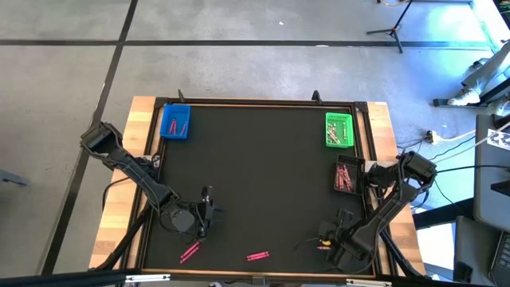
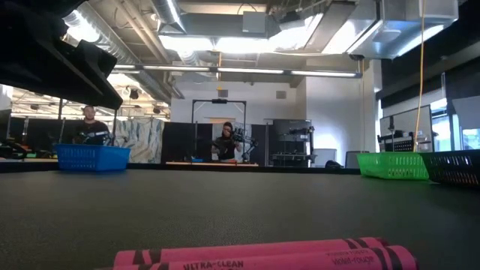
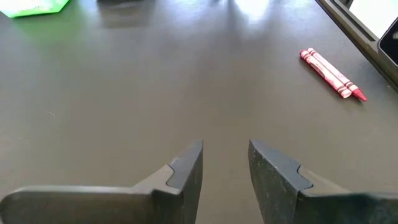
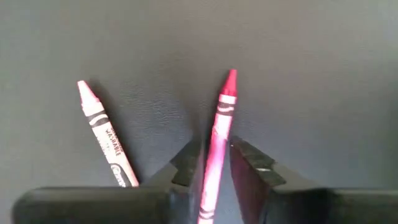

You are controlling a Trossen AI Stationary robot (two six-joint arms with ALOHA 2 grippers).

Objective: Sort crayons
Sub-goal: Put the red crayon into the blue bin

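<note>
Right gripper (image 4: 214,163) at near right of mat (image 1: 263,167), fingers closed around pink crayon (image 4: 217,143); pale crayon (image 4: 106,140) lies just beside. Left gripper (image 3: 225,163) near left, fingers apart, holding nothing. Crayon pairs (image 1: 257,257) lie along near edge.

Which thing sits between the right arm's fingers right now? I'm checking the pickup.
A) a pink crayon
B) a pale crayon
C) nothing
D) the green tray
A: in the right wrist view the right gripper has its fingers on either side of a pink crayon, while a pale crayon lies loose beside it on the mat.
</note>
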